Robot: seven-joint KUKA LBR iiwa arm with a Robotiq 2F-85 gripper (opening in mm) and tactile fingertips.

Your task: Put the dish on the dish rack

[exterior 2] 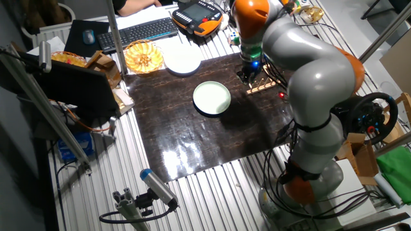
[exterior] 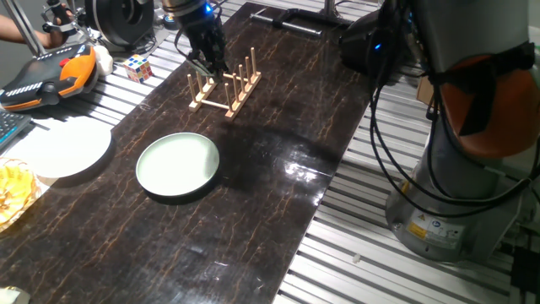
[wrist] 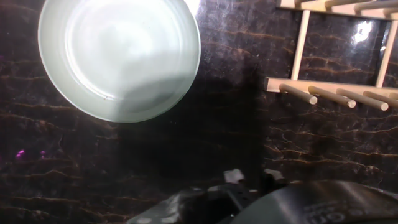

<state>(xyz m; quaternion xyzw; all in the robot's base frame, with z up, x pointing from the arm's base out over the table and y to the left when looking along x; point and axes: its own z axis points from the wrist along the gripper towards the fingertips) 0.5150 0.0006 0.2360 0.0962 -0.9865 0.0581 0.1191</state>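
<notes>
On the dark marble-patterned mat [exterior: 278, 169], the dish [exterior: 178, 165] lies flat with its pale green inside up, in front of the dish rack [exterior: 225, 88] and well apart from it; nothing touches the dish. To the left of the dish, off the mat, a plain white plate [exterior: 61, 148] rests on the ribbed table [exterior: 371, 245]. The dish rack stands upright at the far part of the mat, its pegs pointing up. The gripper [exterior: 207, 62] is high above the table, well above the rack's pegs. Its fingers are slightly apart, and it holds nothing that I can see. In the hand view, the dish is at upper left and the rack at upper right.
</notes>
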